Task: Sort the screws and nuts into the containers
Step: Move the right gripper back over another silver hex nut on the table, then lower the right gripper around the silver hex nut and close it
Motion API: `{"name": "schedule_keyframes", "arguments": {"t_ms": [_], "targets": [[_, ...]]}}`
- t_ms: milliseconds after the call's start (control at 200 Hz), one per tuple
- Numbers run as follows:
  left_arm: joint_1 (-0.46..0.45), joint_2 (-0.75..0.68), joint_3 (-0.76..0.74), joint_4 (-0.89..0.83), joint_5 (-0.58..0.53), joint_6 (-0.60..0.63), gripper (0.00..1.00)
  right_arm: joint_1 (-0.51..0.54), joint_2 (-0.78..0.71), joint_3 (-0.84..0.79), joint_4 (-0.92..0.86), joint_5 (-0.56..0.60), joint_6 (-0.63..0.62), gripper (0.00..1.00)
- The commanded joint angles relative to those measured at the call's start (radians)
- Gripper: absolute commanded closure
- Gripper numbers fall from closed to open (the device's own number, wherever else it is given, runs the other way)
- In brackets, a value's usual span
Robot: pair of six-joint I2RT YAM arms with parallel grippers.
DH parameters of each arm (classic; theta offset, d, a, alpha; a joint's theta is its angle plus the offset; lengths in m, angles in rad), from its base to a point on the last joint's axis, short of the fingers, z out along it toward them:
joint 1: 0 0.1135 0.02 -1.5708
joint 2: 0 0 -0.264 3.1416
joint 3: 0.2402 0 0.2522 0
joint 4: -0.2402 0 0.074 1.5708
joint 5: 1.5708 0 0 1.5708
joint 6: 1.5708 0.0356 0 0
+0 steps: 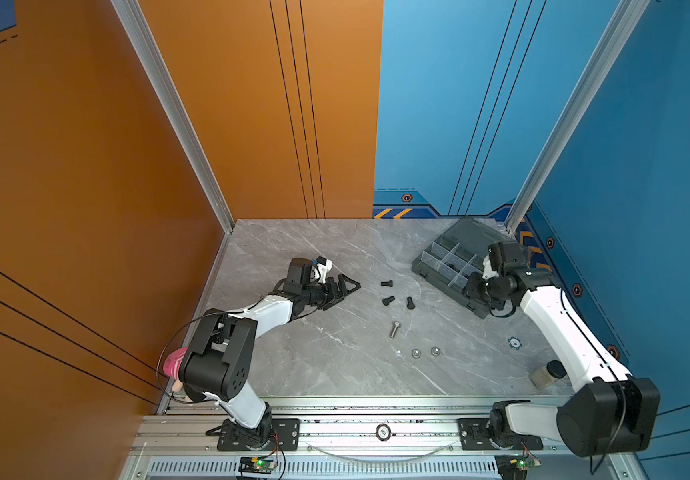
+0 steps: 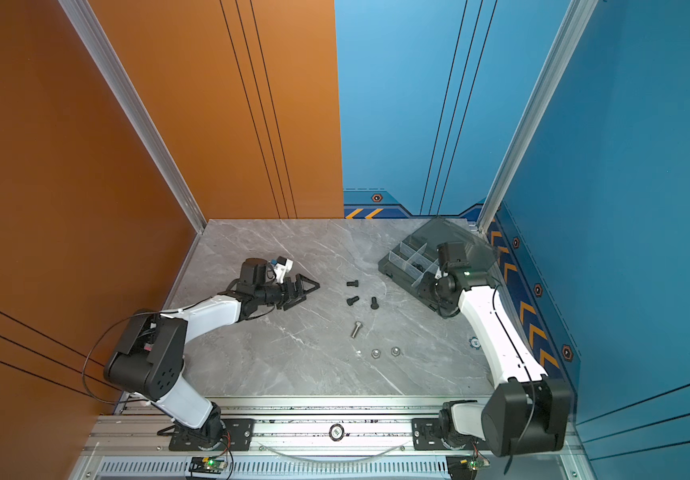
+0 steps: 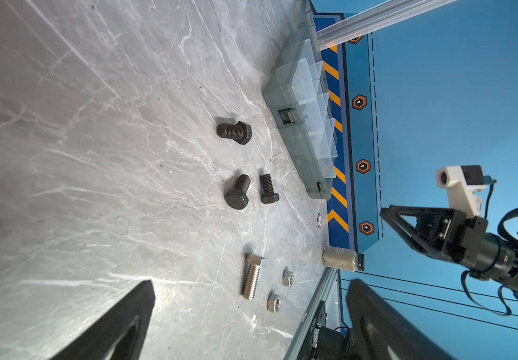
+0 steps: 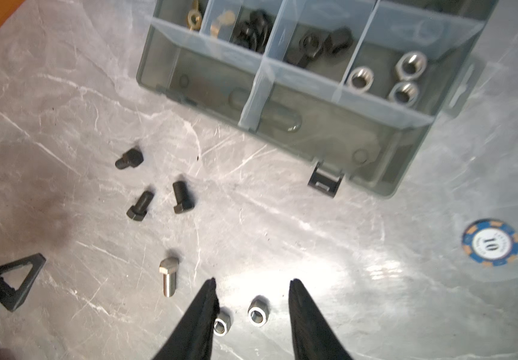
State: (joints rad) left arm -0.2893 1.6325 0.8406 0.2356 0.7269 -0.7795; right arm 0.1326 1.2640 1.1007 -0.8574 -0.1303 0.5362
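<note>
Evidently between picks: the right gripper (image 4: 253,280) hangs over the table near the box (image 4: 385,174), jaws partly parted and empty. The left gripper (image 1: 345,286) is wide open and empty. Two silver nuts (image 4: 258,312) and four bolts (image 4: 183,199) lie on the surface (image 4: 345,249). The next move probably calls for straddling one nut.

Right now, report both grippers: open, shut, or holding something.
Left gripper: open, holding nothing.
Right gripper: open, holding nothing.

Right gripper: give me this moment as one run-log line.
right gripper open, empty, hovering near organiser box | left gripper open, empty | loose on table: three black bolts, silver bolt, two silver hex nuts
</note>
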Motion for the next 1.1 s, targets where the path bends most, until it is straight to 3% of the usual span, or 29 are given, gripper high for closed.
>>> {"name": "schedule_keyframes", "arguments": {"t_ms": [0,250,486,1091], "targets": [[-0.009,-0.001,0.026,-0.01,0.017,0.003,0.02,0.078,-0.078,-0.085,-0.037,0.063,0.093,0.58],[-0.02,0.002,0.015,-0.01,0.019,0.007,0.02,0.253,-0.198,-0.274,0.021,0.092,0.213,0.56],[-0.026,0.009,0.021,-0.01,0.02,0.005,0.02,0.35,-0.169,-0.36,0.089,0.098,0.259,0.54],[-0.027,0.007,0.026,-0.05,-0.016,0.01,0.02,0.374,0.083,-0.351,0.208,0.117,0.267,0.52]]}}
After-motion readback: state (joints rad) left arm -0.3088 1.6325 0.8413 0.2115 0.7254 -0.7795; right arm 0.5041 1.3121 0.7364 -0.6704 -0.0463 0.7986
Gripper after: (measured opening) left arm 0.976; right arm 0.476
